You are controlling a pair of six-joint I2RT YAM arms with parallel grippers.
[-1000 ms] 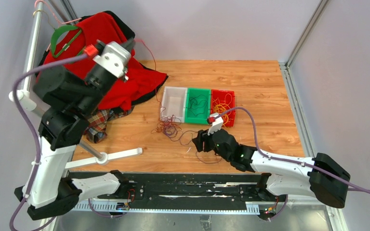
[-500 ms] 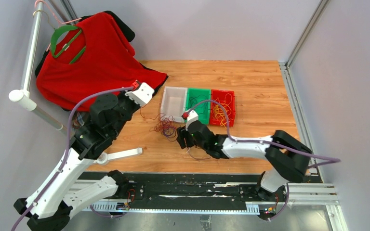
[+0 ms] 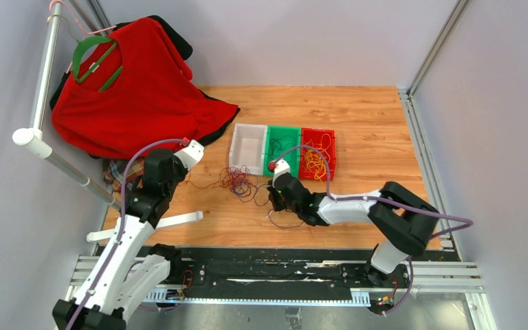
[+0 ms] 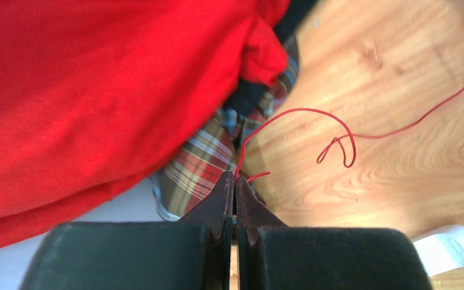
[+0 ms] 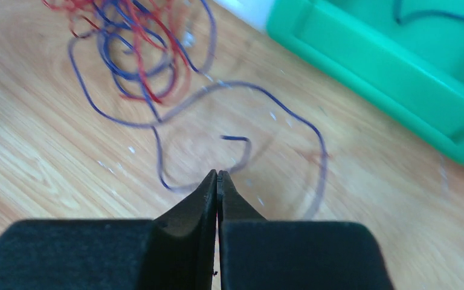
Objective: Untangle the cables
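Partly done: yellow cables [image 3: 314, 159] in red bin [image 3: 317, 130], dark ones [image 3: 283, 148] in green bin [image 3: 283, 128]. Left to free: tangle [image 3: 240, 182] beside white bin [image 3: 237, 148]. Pinching red strand [image 4: 296, 110] with left gripper [image 4: 235, 181]; pressed shut at purple loop [image 5: 163, 175] with right gripper [image 5: 217, 175] (grip unclear).

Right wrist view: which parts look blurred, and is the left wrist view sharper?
Right wrist view: the red and purple tangle at top left is smeared, the purple cable by the right gripper soft, the green tray crisper. Left wrist view: the red cable is sharp over the table; the red shirt is soft.
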